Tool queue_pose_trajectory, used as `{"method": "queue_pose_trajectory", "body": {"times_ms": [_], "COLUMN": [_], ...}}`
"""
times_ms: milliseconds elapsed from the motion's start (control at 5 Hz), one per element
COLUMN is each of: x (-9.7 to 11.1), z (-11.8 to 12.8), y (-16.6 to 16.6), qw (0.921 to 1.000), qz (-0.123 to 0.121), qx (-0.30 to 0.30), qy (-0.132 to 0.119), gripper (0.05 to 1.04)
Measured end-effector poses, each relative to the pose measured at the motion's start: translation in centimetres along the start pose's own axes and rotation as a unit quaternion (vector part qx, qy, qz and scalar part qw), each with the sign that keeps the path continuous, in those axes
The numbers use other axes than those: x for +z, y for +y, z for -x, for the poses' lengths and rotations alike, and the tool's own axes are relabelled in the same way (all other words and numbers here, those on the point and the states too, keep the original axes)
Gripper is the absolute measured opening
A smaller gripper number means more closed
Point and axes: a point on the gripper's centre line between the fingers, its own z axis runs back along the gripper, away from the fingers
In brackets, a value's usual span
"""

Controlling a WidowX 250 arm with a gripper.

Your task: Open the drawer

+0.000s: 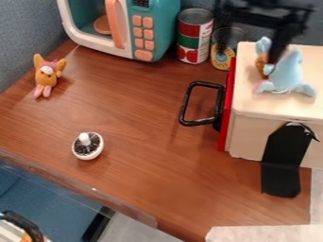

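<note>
Camera view: black gripper (272,21) over a pale box (252,101), red drawer (227,111) to its lower left

Blurred at the top edge, the gripper hangs by the box's far part; whether its jaws are apart or together, I cannot tell. Its lowest part overlaps a light blue stuffed toy (287,75) on the box top, and whether they touch is unclear.

The drawer's red front lies against the box's left side in the picture, lower in the picture than the gripper and to the left of its lowest part. A black loop handle (185,105) juts left from that front, over the brown table (139,108). On the box's near side hangs a black flap (282,160), its lower end on the table.

Beyond the handle, two cans (191,42) stand side by side, one with a red, green and white label, the other with a mostly yellow one; their print is too small to tell. Left of them is a teal and white toy microwave (157,28) with orange buttons. Farther left lies a small orange doll (46,75), and nearer the camera sits a round white brush (84,138).
</note>
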Motion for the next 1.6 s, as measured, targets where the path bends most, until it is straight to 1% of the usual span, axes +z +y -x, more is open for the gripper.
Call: {"method": "queue_pose_trajectory", "body": {"times_ms": [200, 400, 600, 800, 1000, 1200, 1400, 1600], "x": [-1.8, -4.1, -6.6, -7.6, -10.6, -12.2, -13.3, -14.1], "z": [0.2, 0.0, -0.2, -1.2, -2.4, -3.1, -4.0, -4.7], "y": [2.3, 5.0, 6.3, 7.2, 7.6, 7.3, 6.7, 6.3], "qw": [0.9993, 0.9994, 0.9991, 0.9977, 0.9961, 0.9961, 0.9955, 0.9956], "qz": [-0.005, 0.000, 0.017, 0.048, 0.081, 0.087, 0.095, 0.093], "qx": [0.035, 0.032, 0.023, 0.010, 0.008, 0.003, -0.004, -0.010], "qy": [0.015, -0.010, -0.031, -0.048, -0.035, -0.017, -0.008, 0.004], "gripper": [1.000, 1.000, 1.000, 1.000, 1.000, 1.000, 1.000, 0.947]}}
